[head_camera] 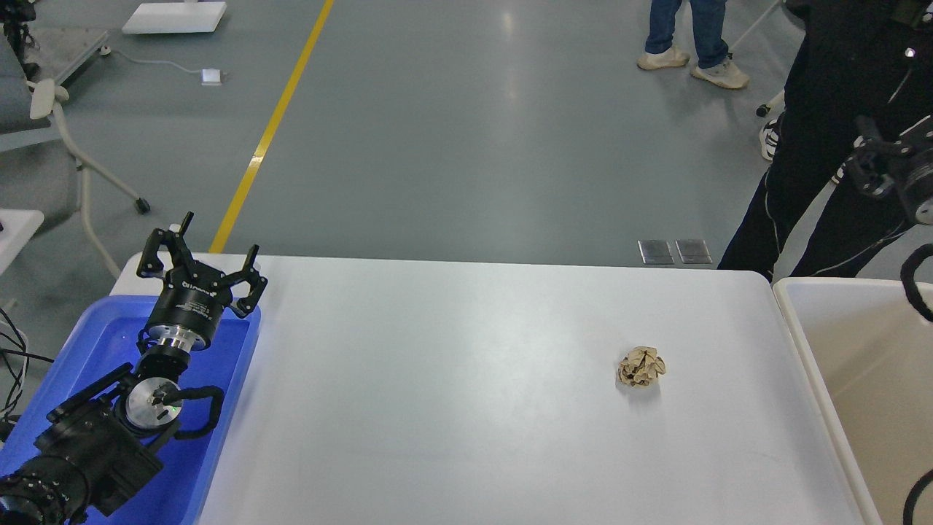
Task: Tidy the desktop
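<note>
The white desktop (452, 394) fills the middle of the head view. A crumpled tan paper ball (641, 367) lies on its right half. My left gripper (202, 253) is open and empty, held over the far end of the blue tray (109, 335) at the desktop's left edge, far from the ball. My right gripper (871, 166) shows at the right edge, high above the beige bin (802, 328) and up and right of the ball. It is dark against a person's dark clothes, so its fingers cannot be told apart.
A person in dark clothes (824, 146) stands just behind the table's far right corner. Another person's legs (689, 36) are farther back. A chair (51, 146) stands to the left of the table.
</note>
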You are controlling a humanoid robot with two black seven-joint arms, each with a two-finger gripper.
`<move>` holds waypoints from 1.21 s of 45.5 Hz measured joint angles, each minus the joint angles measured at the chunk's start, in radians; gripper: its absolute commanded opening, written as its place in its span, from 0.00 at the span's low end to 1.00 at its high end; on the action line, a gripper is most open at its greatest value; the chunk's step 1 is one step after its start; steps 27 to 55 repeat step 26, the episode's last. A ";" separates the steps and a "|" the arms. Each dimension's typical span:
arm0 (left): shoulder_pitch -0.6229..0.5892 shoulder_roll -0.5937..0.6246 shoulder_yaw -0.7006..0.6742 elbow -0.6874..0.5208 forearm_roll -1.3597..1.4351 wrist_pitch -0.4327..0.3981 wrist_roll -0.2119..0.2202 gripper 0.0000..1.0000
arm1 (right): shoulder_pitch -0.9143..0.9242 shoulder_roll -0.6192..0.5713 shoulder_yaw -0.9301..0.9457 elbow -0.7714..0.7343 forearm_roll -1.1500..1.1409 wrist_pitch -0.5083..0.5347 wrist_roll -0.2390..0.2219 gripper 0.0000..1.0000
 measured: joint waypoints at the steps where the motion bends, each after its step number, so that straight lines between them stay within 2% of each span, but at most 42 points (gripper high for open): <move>1: 0.000 0.000 0.000 0.000 0.000 0.000 0.000 1.00 | -0.020 0.010 0.005 0.004 -0.004 0.002 0.011 1.00; 8: 0.000 0.000 0.000 0.000 0.000 0.000 0.000 1.00 | -0.141 0.076 0.042 0.028 -0.021 0.016 0.063 1.00; 17: 0.000 0.000 0.000 0.000 0.000 0.000 0.000 1.00 | -0.236 0.132 0.079 0.041 -0.031 0.048 0.093 1.00; 55: 0.000 0.000 0.000 0.000 0.000 0.000 0.000 1.00 | -0.268 0.149 0.098 0.045 -0.034 0.064 0.103 1.00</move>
